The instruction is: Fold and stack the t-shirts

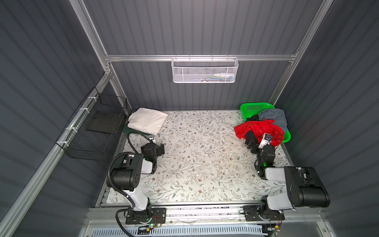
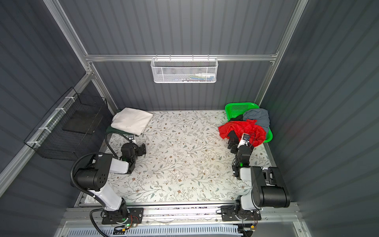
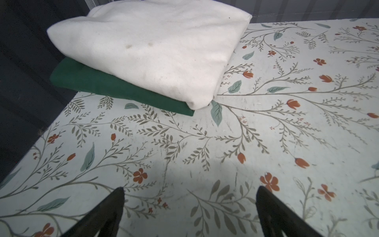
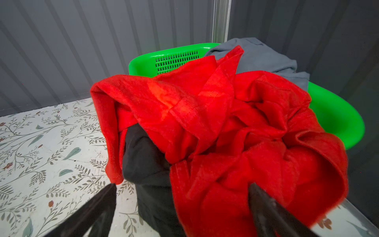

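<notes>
A folded off-white t-shirt [image 1: 146, 121] [image 2: 131, 121] [image 3: 153, 47] lies on a folded dark green one [image 3: 98, 84] at the table's back left corner. At the back right, a crumpled red t-shirt [image 1: 258, 128] [image 2: 242, 128] [image 4: 225, 123], a grey-blue one [image 1: 273, 117] [image 4: 262, 55] and a black one [image 4: 147, 156] spill from the green basket [image 1: 254, 106] [image 4: 336, 119]. My right gripper [image 1: 251, 141] [image 4: 183, 185] is open, its jaws on either side of the hanging red and black cloth. My left gripper [image 1: 162, 148] [image 3: 189, 190] is open and empty, low over the table, in front of the folded stack.
The floral table [image 1: 205, 160] runs between both arms. A black wire basket [image 1: 92, 127] hangs on the left wall and a white mesh basket [image 1: 205, 71] on the back rail. Grey walls and aluminium posts close in three sides.
</notes>
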Robot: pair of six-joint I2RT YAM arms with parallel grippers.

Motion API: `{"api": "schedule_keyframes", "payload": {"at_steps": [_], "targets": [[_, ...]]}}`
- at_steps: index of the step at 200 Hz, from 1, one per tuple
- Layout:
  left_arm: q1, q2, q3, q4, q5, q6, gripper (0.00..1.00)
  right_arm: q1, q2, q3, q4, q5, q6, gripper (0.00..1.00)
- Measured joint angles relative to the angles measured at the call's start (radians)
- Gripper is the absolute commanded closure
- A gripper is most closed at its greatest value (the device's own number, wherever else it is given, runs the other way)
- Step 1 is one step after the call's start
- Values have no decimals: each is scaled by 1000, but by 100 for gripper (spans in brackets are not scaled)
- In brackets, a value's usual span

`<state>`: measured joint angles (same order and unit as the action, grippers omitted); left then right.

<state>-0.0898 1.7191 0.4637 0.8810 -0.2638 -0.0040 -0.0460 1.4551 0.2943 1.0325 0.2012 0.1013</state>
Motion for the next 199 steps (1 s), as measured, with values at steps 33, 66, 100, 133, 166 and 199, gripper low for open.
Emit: {"api": "schedule_keyframes", "payload": {"at_steps": [33,66,100,133,166,199], "targets": [[0,0,0,3,0,0,0,0,0,0,-1,-10,-1,1],[0,0,0,4,0,0,0,0,0,0,-5,-35,-6,1],[0,0,0,4,0,0,0,0,0,0,-5,-40,-9,1],[0,0,0,4,0,0,0,0,0,0,-5,-40,-9,1],[0,0,0,4,0,0,0,0,0,1,-8,-41,-9,1],[0,0,0,4,0,0,0,0,0,1,-8,-41,-9,1]]}}
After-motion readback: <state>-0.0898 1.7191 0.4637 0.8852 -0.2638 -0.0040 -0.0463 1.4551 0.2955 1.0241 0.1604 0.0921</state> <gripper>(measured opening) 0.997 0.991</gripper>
